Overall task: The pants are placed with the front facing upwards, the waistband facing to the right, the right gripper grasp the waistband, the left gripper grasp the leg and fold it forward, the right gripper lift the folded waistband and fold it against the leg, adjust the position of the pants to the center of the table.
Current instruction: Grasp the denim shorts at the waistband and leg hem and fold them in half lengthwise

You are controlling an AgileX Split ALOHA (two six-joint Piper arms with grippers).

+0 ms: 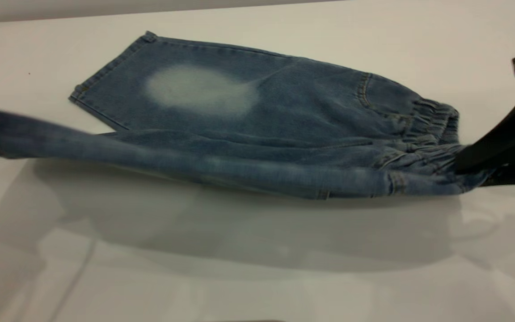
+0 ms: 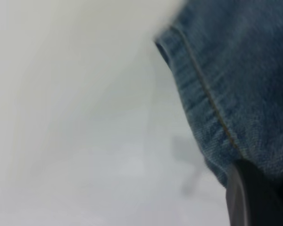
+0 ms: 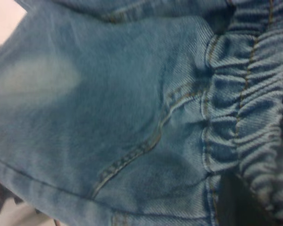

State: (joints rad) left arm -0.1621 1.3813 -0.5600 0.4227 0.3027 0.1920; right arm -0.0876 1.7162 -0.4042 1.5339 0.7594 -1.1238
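Here, mid first fold: right claw (image 1: 467,167) pinches waistband (image 1: 432,129), left claw (image 2: 254,197) pinches near leg, lifted off worktop (image 1: 257,268). Next, prob. carry it over far leg.

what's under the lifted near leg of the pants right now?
Only bare table, with the leg's shadow on it. The near leg of the pants is held up between the left gripper and the right gripper at the waistband. Under the flat far leg is hidden.

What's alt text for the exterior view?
The pants lie on the table, near leg lifted and stretched. The right gripper clamps the waistband at right; the leg runs off the left edge.
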